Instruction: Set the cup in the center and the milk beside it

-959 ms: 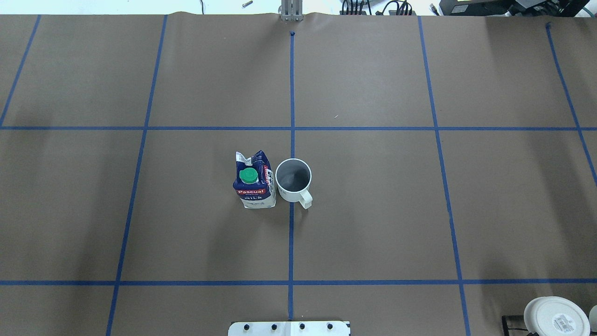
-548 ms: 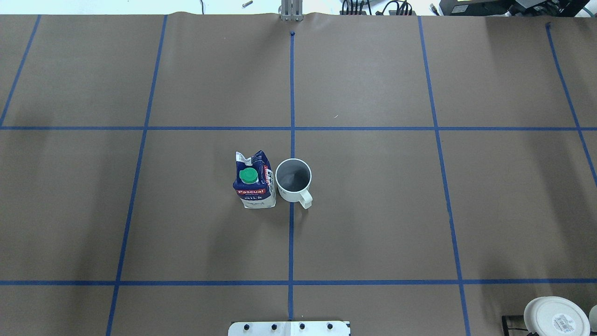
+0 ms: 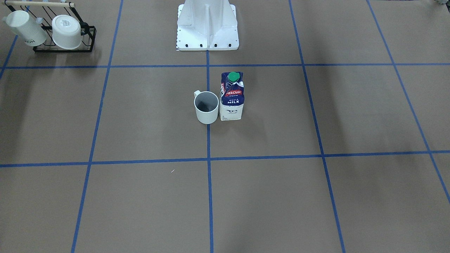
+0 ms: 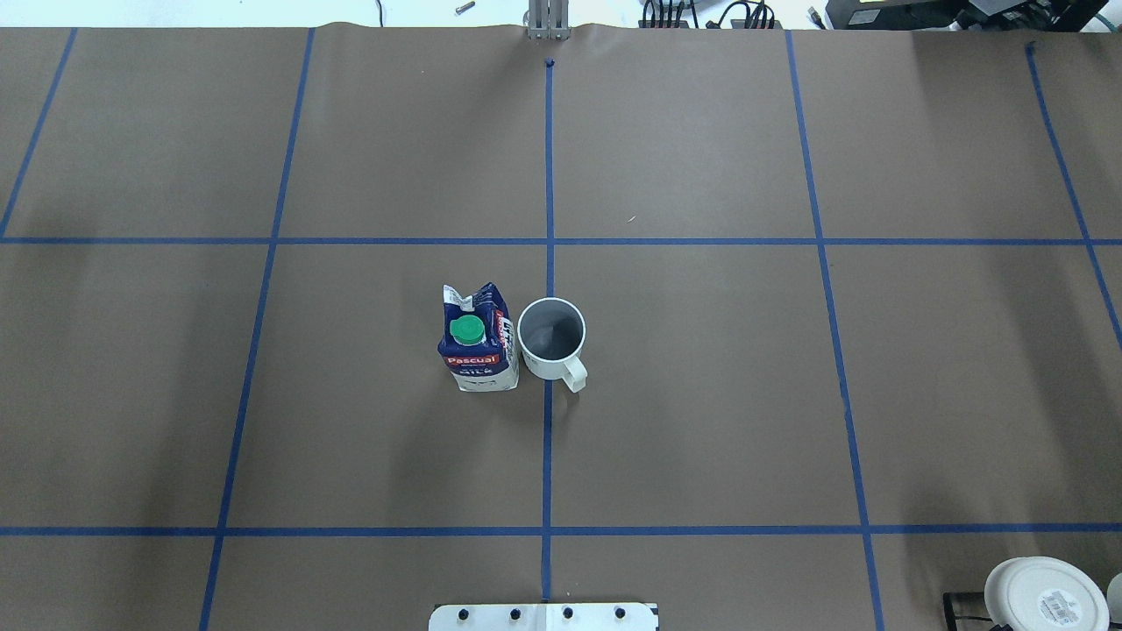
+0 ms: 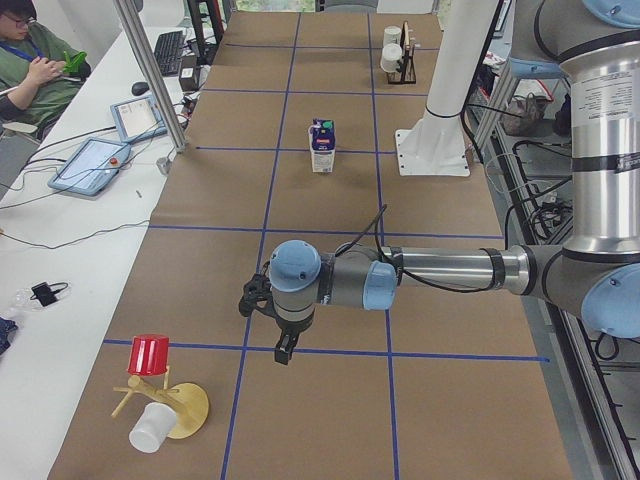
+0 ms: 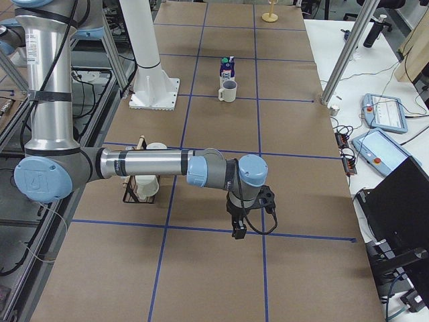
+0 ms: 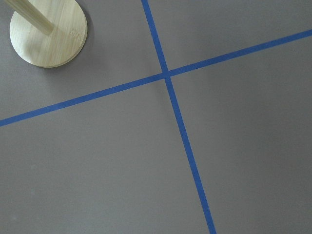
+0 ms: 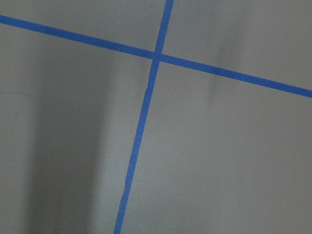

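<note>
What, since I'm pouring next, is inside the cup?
The cup shows only its grey inner wall and bottom, seemingly empty; its near wall hides a sliver of bottom.

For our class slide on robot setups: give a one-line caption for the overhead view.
White cup on the central blue tape line, upright milk carton close beside it.
</note>
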Controlling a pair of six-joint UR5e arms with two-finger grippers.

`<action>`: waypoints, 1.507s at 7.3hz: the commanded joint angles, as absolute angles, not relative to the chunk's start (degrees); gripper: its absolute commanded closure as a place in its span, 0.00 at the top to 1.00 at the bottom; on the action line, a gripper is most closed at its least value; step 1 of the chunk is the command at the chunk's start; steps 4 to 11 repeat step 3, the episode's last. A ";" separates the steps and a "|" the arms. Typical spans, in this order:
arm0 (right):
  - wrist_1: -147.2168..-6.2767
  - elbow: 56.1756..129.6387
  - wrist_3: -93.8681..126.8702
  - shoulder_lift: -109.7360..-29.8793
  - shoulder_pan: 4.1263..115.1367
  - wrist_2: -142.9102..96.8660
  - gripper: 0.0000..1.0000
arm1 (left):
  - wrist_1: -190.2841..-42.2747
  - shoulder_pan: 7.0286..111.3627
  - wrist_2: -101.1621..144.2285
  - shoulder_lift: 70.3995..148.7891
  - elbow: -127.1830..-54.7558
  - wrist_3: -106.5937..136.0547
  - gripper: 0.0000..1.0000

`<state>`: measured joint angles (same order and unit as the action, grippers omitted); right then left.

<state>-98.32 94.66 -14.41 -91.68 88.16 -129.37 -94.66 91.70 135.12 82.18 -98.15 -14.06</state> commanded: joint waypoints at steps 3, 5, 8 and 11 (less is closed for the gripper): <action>-98.26 94.66 -14.50 -91.67 88.15 -129.37 1.00 | -94.66 91.67 135.09 81.83 -98.00 -14.06 0.99; -98.26 94.66 -14.50 -91.67 88.15 -129.37 1.00 | -94.66 91.67 135.09 81.83 -98.00 -14.06 0.99; -98.26 94.66 -14.50 -91.67 88.15 -129.37 1.00 | -94.66 91.67 135.09 81.83 -98.00 -14.06 0.99; -98.26 94.66 -14.50 -91.67 88.15 -129.37 1.00 | -94.66 91.67 135.09 81.83 -98.00 -14.06 0.99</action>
